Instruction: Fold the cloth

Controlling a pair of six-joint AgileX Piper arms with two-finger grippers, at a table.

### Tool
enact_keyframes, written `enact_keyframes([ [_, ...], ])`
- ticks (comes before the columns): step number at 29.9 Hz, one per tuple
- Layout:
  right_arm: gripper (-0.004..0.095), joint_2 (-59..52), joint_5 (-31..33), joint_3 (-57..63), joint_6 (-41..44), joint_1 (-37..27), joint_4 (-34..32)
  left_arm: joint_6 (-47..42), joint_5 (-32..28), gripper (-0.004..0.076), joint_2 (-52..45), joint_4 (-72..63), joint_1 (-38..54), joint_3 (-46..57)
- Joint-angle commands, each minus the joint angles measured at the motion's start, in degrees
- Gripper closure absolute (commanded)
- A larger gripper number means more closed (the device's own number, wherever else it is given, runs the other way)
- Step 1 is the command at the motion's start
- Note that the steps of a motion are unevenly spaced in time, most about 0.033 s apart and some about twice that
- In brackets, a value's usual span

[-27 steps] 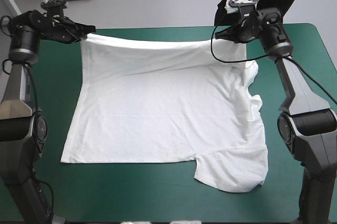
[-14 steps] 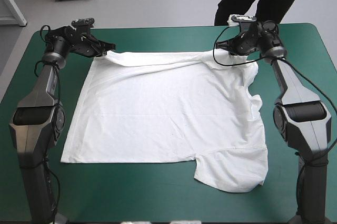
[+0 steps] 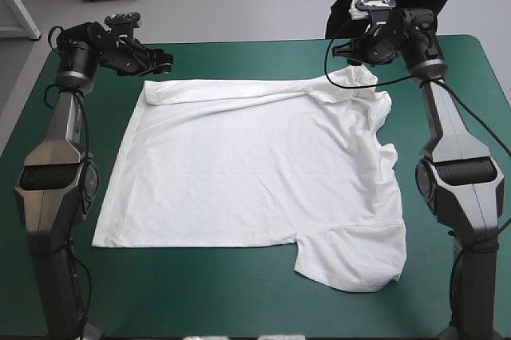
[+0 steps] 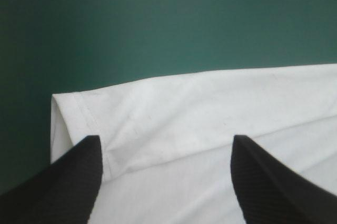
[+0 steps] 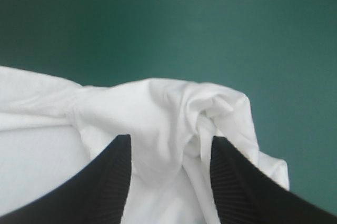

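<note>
The T-shirt (image 3: 255,172) lies spread on the teal-green counter (image 3: 239,292), its far edge doubled over. The left gripper (image 3: 164,61) hangs empty, jaws apart, at the far left corner. The right gripper (image 3: 345,51), jaws likewise apart, hangs over the bunched far right corner

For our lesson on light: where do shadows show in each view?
High view: a thin shadow under the T-shirt's near sleeve, on the teal-green cover. Left wrist view: faint shading along the folded corner. Right wrist view: grey creases in the bunched cloth.
</note>
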Motion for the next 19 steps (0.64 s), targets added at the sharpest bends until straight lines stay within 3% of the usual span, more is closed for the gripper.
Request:
enact_keyframes([
  [1,0.0463,-4.0,3.3,-2.2,0.0,-0.6,-0.8,-0.6,4.6,0.0284,-4.4,0.1,-0.1,-5.1],
  [6,0.0463,-5.0,5.8,-1.9,0.0,-0.5,2.8,-1.4,8.8,0.0288,-6.3,1.6,-0.1,-7.0],
  [13,0.0463,-11.8,5.9,-0.2,0.0,-0.5,1.7,-1.9,10.1,0.0288,-13.9,2.7,0.6,-6.8],
  [19,0.0463,-23.7,5.9,11.7,0.7,-0.5,0.8,-2.0,10.1,0.0291,-23.2,2.6,0.6,-6.4],
])
